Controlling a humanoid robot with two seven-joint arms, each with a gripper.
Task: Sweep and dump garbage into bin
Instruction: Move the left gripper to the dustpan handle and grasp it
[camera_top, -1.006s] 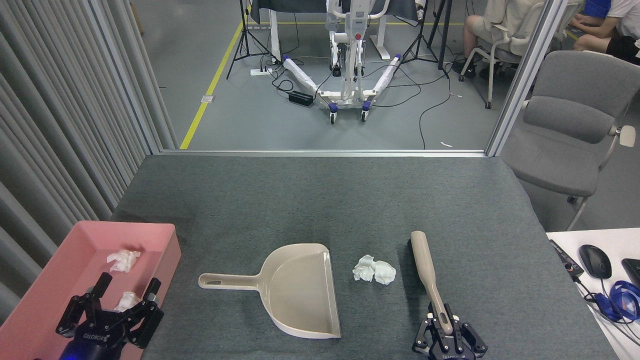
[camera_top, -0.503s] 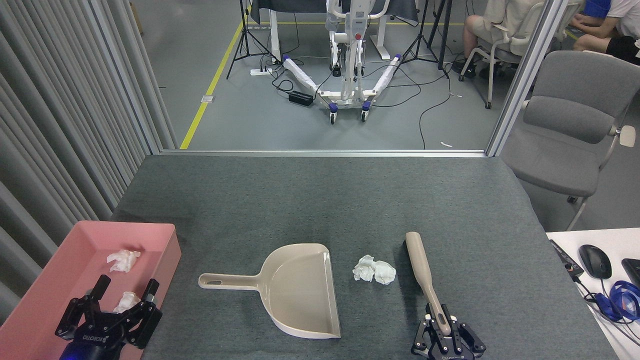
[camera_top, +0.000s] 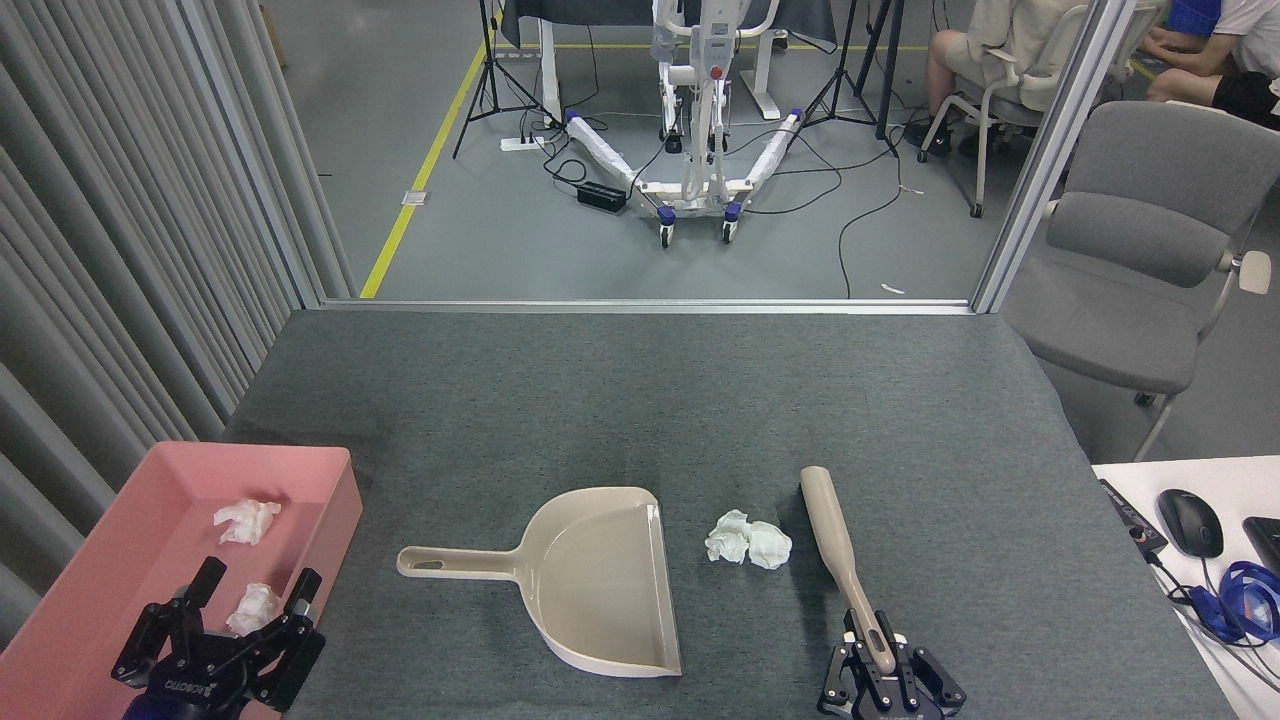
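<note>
Beige brush (camera_top: 838, 553) is clenched at its handle end by the right gripper (camera_top: 880, 665), its head just right of the garbage (camera_top: 748, 540), two white tissue wads lying on the grey desk (camera_top: 640, 400) between brush and dustpan (camera_top: 590, 578). To sweep well, I judge the head should stay low and push leftward, driving both wads across the dustpan's open lip. The left gripper (camera_top: 250, 612) hovers over the pink bin (camera_top: 330, 470) with jaws released, two wads already inside.
</note>
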